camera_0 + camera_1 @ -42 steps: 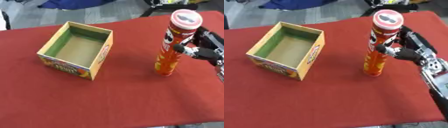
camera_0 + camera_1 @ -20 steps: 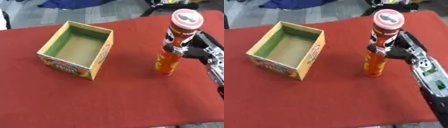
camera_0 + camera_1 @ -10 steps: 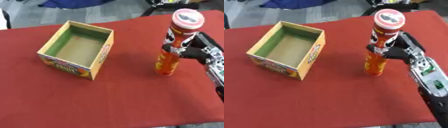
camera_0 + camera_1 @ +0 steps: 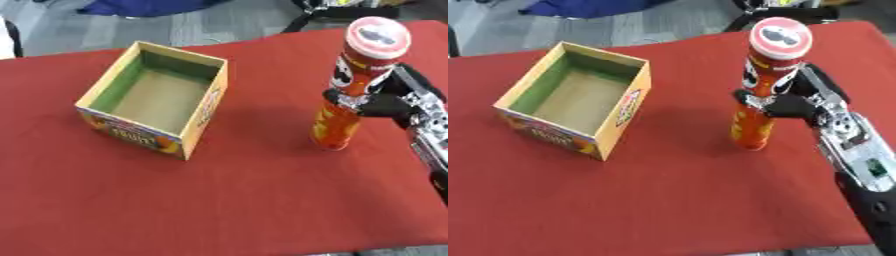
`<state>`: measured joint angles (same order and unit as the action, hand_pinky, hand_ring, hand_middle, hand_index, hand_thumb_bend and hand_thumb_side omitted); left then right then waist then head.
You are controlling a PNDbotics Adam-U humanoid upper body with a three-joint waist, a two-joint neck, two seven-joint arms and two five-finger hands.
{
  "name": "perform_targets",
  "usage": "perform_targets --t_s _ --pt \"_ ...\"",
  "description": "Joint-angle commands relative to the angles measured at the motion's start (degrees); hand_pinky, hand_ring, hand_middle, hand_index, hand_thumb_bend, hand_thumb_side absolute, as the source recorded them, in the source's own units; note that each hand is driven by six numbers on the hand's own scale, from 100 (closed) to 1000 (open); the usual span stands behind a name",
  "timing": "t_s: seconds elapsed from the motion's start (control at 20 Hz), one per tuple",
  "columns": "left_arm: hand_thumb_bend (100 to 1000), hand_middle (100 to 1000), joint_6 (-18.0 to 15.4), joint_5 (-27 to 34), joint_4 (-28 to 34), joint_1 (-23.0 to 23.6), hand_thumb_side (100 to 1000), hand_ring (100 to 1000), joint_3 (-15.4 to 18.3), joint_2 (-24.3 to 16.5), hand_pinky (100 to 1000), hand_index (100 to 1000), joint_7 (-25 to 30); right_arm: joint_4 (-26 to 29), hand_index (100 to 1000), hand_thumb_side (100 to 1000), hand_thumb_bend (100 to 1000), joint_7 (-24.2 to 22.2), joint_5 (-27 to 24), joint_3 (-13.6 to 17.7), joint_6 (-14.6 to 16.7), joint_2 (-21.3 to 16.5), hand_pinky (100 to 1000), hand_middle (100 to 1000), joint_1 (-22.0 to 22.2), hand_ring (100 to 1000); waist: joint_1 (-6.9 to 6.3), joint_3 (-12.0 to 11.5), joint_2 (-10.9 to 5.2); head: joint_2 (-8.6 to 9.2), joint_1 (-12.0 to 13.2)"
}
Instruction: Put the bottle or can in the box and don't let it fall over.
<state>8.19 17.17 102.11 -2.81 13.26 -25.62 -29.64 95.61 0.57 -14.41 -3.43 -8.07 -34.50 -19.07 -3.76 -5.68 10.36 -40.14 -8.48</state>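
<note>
I see my right hand [image 4: 802, 106] with its fingers [image 4: 752, 101] curled around the middle of the tall can [image 4: 766, 85], which stands upright on the red table [image 4: 667, 190], well apart from the open box [image 4: 572, 100].

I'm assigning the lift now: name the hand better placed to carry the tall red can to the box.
Right. The right hand already grips the tall red cylindrical can, standing upright right of the open cardboard box; no left hand shows.
</note>
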Motion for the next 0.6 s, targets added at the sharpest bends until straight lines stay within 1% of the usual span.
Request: perform_targets --t_s 0.05,0.35,0.6 --pt "504 758 -0.1 -0.4 0.9 -0.6 794 811 0.4 -1.1 769 812 0.0 1.7 595 100 417 0.2 -0.5 0.3 0.0 -1.2 807 530 0.1 742 0.12 -0.1 -0.34 0.67 -0.1" --pt "504 758 -0.1 -0.5 1.0 -0.5 794 811 0.5 -1.2 770 812 0.1 2.8 570 100 388 0.8 -1.4 0.5 -0.2 -1.5 801 508 0.8 727 0.18 -0.1 -0.35 0.76 -0.1" --pt "503 758 -0.1 -0.5 1.0 -0.5 794 811 0.5 -1.2 770 812 0.1 3.6 559 100 385 1.7 -2.0 0.8 -0.8 -2.2 799 501 0.4 722 0.25 0.0 -0.46 0.59 0.0"
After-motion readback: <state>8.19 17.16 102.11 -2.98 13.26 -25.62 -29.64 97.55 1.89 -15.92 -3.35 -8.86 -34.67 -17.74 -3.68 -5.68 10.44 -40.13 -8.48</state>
